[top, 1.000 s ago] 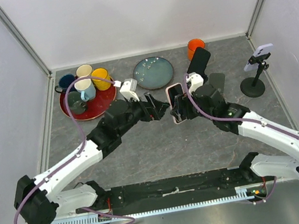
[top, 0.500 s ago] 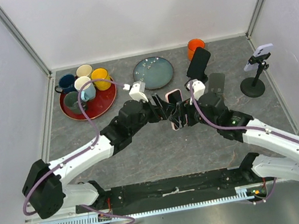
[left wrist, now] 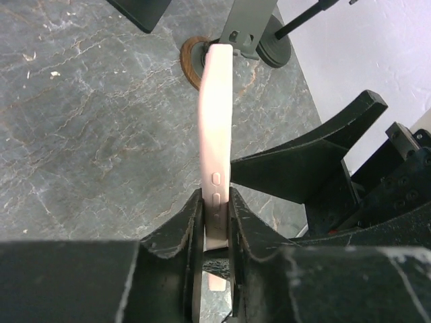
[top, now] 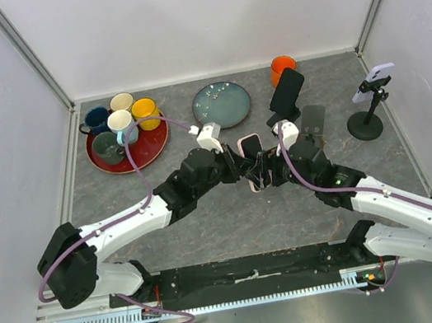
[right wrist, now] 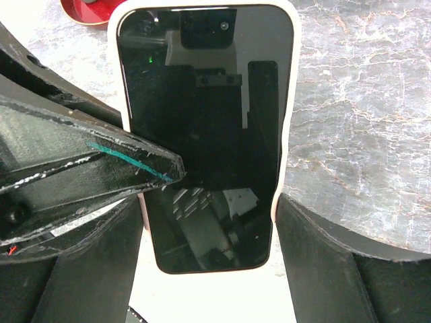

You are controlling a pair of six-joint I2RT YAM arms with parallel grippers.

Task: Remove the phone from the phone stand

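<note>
From above, over the middle of the table (top: 233, 209): gripping a pink-cased phone (top: 250, 145) from two sides, with the left hand (top: 249, 171) and the right hand (top: 267, 171) meeting tip to tip at its lower end. Carried tilted, clear of the grey phone stand (top: 312, 121) just to the right, without touching it. Farther back, past a dark plate (top: 221, 104), an orange cup (top: 283, 68) and a red tray (top: 154, 145) of mugs (top: 121, 121). Through the left wrist camera: looking at the phone edge-on, along a pale case with two side buttons. Clenched on it with the left fingers (left wrist: 172, 235), one pad flat against each face, no gap on either side. Reached from the right, just above that grip, by a black finger (left wrist: 296, 168) of the right hand. Through the right wrist camera: facing the dark screen squarely. Grasping it across its width with the right fingers (right wrist: 316, 262), spread wide and pressed against the pink rim along both long edges of the lower half. Crossed from the left by a left-hand finger (right wrist: 87, 161) bearing a teal streak, tip resting on the glass.
</note>
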